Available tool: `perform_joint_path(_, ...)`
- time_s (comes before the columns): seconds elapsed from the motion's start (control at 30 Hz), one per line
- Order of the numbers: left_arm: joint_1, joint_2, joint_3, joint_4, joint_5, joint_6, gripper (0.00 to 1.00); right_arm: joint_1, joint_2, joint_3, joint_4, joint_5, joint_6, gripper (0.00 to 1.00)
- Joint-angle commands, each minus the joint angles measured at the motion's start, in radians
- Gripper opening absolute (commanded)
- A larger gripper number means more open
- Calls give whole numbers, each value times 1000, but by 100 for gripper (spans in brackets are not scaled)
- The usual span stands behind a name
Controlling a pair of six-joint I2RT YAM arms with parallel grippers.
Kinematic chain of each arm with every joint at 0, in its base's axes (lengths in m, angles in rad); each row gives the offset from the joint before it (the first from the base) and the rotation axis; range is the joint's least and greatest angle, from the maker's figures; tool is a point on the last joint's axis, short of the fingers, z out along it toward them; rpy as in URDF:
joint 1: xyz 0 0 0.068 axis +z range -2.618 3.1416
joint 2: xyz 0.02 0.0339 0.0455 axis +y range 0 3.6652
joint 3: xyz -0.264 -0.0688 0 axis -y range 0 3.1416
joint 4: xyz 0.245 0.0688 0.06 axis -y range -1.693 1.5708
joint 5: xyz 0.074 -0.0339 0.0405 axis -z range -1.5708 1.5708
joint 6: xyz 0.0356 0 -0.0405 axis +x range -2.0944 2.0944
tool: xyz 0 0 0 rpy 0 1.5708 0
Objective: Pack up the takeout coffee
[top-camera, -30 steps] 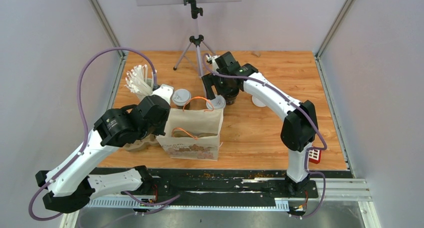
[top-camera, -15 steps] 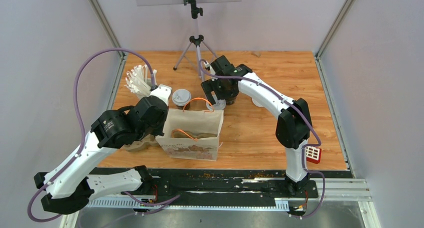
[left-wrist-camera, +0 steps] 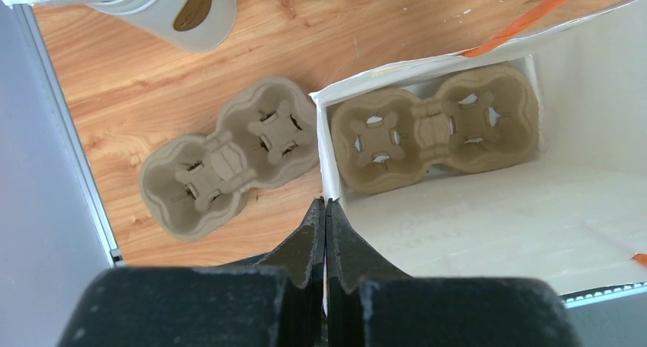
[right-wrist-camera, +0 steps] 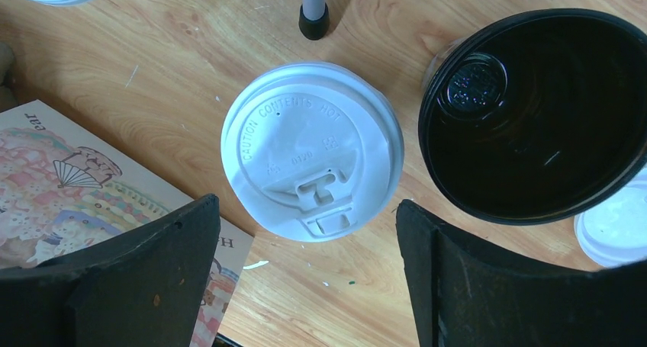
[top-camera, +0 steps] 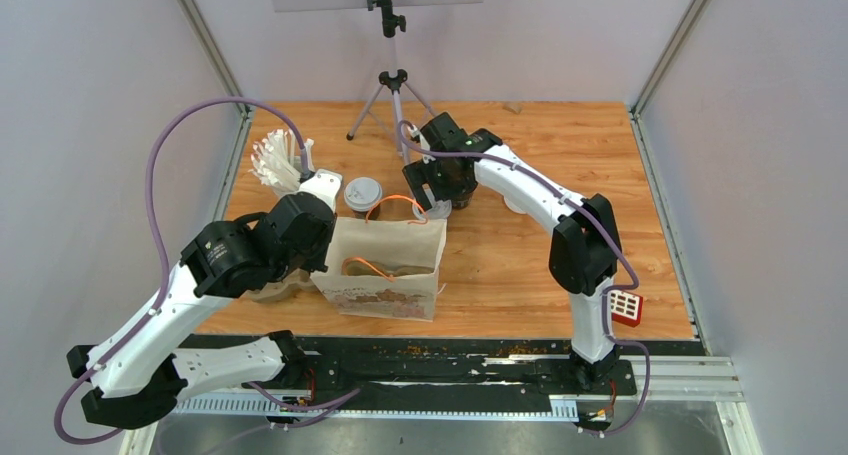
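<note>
A lidded cup (right-wrist-camera: 311, 150) of takeout coffee is seen standing on the table (right-wrist-camera: 175, 49) directly beneath the right end effector (right-wrist-camera: 305, 210), whose fingers are spread wide to either side of it without touching. Only the white plastic lid is shown from above. The cup is judged to be light, thin-walled paper that would dent under a hard squeeze, with a lid that could pop off. It is therefore best taken by the body just under the lid rim, with moderate pressure, and kept upright. Just right of this end effector an open black cup (right-wrist-camera: 534, 110) is stood, close enough to be brushed by the right finger on a descent, and a loose lid (right-wrist-camera: 618, 229) is lying beyond it. To the left, near the other finger, the printed wall of the paper bag (right-wrist-camera: 76, 179) is found; ahead, a tripod foot (right-wrist-camera: 313, 19) is planted. The left end effector (left-wrist-camera: 324, 206) is closed, seemingly pinching the bag's rim. One carrier tray (left-wrist-camera: 431, 130) is lying inside the bag just ahead of it, and a second tray (left-wrist-camera: 229, 156) is set on the table ahead and to its left.
</note>
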Motion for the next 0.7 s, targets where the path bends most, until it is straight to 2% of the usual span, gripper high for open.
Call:
perform_joint_path(0.0,5,-12,4,29,-5,-4,0,8,21,34,6,-9,20,85)
perform_joint_path(0.17,3,-16,3,28,-11,-4,0,8,31,38,4,-11,20,83)
perform_joint_path(0.43,4,-18,4,28,-13,-4,0,10,35,40,7,-5,16,72)
perform_joint_path(0.67,4,-25,5,27,-27,-2,0,11,21,38,2,-16,9,67)
